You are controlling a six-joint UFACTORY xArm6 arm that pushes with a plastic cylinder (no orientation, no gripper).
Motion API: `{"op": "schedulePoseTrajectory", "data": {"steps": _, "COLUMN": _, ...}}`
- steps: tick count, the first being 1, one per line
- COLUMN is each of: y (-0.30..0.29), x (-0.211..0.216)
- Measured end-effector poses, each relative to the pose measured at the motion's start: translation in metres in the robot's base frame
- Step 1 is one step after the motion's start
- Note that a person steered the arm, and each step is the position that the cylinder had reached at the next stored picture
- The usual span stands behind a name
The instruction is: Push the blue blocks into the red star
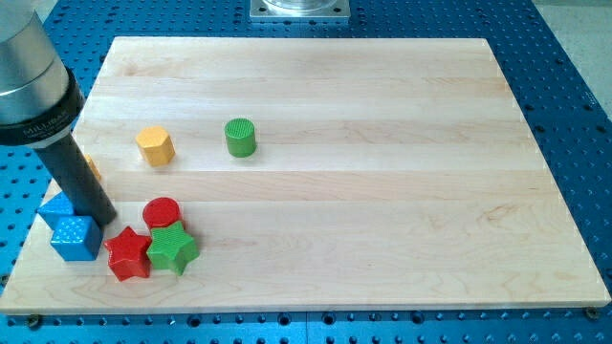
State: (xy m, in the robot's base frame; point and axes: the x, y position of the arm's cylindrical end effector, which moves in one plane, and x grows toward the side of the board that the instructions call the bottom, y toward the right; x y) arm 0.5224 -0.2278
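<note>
The red star (128,253) lies near the board's bottom left. A blue cube (75,237) sits just to its left, a small gap between them. A second blue block (54,207), shape unclear, lies behind the cube, partly hidden by the rod. My tip (102,218) rests just to the upper right of the blue cube, touching or nearly touching it, and up-left of the red star.
A green star (172,248) touches the red star's right side. A red cylinder (162,212) sits just above them. A yellow block (154,145) and a green cylinder (240,137) lie further up. Another yellow block (92,168) peeks out behind the rod.
</note>
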Motion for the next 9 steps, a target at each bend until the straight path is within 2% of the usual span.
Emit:
{"op": "schedulePoseTrajectory", "data": {"steps": 3, "y": -0.002, "x": -0.023}}
{"op": "schedulePoseTrajectory", "data": {"steps": 6, "y": -0.076, "x": -0.026}}
{"op": "schedulePoseTrajectory", "data": {"steps": 8, "y": -0.013, "x": -0.024}}
{"op": "schedulePoseTrajectory", "data": {"steps": 9, "y": -0.066, "x": -0.026}}
